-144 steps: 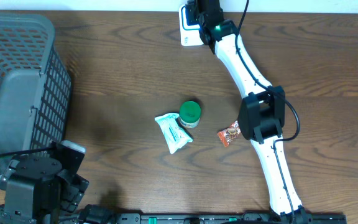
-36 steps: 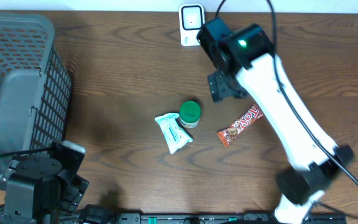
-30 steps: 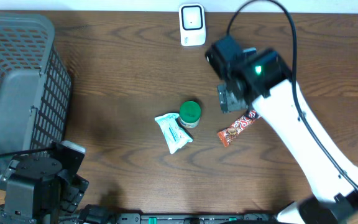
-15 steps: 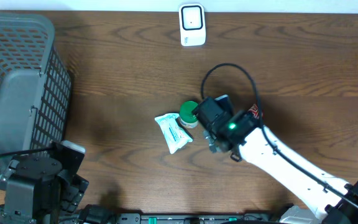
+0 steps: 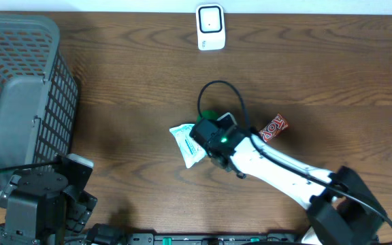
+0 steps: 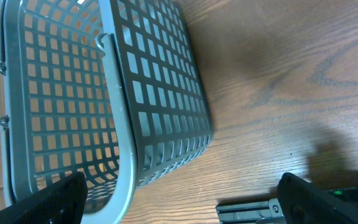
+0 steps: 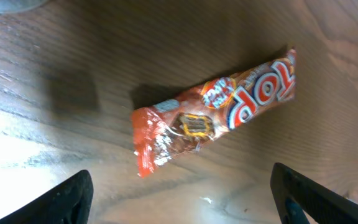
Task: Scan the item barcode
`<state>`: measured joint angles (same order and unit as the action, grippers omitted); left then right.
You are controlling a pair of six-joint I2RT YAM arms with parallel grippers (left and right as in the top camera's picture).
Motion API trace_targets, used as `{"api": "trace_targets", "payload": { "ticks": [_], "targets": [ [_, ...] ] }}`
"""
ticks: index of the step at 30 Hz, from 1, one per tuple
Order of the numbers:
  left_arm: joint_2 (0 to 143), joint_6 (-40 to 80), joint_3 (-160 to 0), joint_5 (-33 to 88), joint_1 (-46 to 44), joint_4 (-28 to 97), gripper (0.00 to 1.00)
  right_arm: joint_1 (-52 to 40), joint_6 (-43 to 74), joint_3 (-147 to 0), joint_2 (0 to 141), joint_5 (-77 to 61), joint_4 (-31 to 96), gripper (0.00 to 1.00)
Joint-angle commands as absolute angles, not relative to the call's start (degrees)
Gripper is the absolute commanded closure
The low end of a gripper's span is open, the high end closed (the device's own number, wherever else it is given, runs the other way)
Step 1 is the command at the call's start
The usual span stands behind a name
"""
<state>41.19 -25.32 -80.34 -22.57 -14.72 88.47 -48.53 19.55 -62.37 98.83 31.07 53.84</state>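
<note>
Hovering over the tabletop's middle, the right gripper (image 7: 179, 202) has its fingers spread wide, nothing between them. The candy bar (image 7: 213, 127) lies flat just ahead, clear of both fingers. The scanner (image 5: 210, 27) sits at the far edge. The left gripper (image 6: 182, 205) stands agape beside the basket (image 6: 104, 106).

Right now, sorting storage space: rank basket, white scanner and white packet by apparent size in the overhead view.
Largest: basket.
Then white scanner, then white packet.
</note>
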Motion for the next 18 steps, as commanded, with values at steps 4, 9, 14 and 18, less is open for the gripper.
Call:
{"api": "trace_targets", "payload": {
  "ticks": [4,9,14,18],
  "targets": [
    [41.19,-24.77,-80.68,-22.48,-14.48,88.47,0.02,-49.93,21.21,-62.06,104.4,33.58,50.96,0.08],
    [41.19,-24.77,-80.68,-22.48,-14.48,88.49,0.02,-49.93,24.23,-62.06,108.6,35.14,51.09,0.1],
    [41.19,-24.77,-80.68,-22.48,-14.48,88.49,0.02,-49.91,24.84,-62.06,111.74,35.73,50.28,0.09],
    [41.19,-24.8,-80.68,-22.48,-14.48,88.49,0.02,-49.91,26.17,-62.04,113.03,35.7,51.48,0.11]
  ]
}}
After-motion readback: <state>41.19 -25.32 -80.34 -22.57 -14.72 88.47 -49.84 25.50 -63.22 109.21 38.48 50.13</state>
